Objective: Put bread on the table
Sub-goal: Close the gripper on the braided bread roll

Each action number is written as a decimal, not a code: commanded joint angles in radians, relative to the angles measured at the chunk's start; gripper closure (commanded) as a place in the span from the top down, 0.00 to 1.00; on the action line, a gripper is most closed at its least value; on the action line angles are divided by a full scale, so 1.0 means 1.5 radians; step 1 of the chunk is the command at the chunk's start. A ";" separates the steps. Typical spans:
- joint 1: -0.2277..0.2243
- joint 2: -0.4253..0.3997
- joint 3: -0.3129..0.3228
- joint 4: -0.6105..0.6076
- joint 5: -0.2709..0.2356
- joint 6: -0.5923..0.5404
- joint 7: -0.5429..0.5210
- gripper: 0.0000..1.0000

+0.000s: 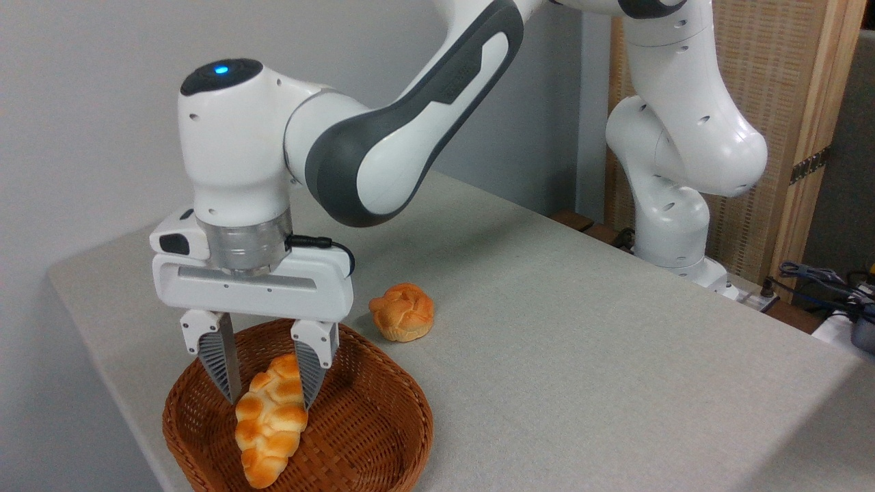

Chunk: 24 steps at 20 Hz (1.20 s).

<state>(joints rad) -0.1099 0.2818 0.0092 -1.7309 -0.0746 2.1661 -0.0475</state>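
A: We see the grey table (581, 328) under a plain wall; at seven o'clock the wicker basket (383, 437) is cut off by the frame's bottom edge.

B: In it lies the bread (270, 427). Our gripper (268, 396) straddles its upper end, fingers parted, one on each side; we cannot tell whether they touch it.

A: Between one and two o'clock from the basket rim sits the bun (402, 312), on bare cloth stretching out toward three o'clock.

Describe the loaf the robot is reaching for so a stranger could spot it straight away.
On the grey table, find the brown wicker basket at the near left corner. The bread lies inside it, its top end between the gripper fingers. It is long and braided, unlike the small round bun outside the basket.
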 commanded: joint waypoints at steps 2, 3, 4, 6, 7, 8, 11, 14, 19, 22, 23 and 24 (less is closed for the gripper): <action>-0.002 0.014 -0.005 -0.027 -0.008 0.093 0.000 1.00; -0.002 0.014 -0.007 -0.033 -0.004 0.094 0.001 1.00; -0.002 0.014 -0.007 -0.034 -0.004 0.094 0.002 1.00; -0.002 0.014 -0.007 -0.035 -0.003 0.093 0.004 0.97; -0.002 0.013 -0.008 -0.037 -0.002 0.092 0.013 0.87; -0.002 0.012 -0.008 -0.037 -0.003 0.091 0.029 0.71; -0.001 0.010 -0.008 -0.037 -0.009 0.089 0.040 0.50; 0.001 0.008 -0.008 -0.036 -0.010 0.080 0.040 0.42; 0.003 0.003 -0.007 -0.035 -0.012 0.065 0.039 0.41; 0.004 -0.013 -0.001 -0.030 -0.012 0.039 0.041 0.41; 0.004 -0.024 0.001 -0.027 -0.013 0.022 0.049 0.41; 0.005 -0.037 0.001 -0.022 -0.016 -0.001 0.062 0.42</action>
<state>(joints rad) -0.1055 0.2868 0.0046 -1.7696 -0.0745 2.2433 -0.0035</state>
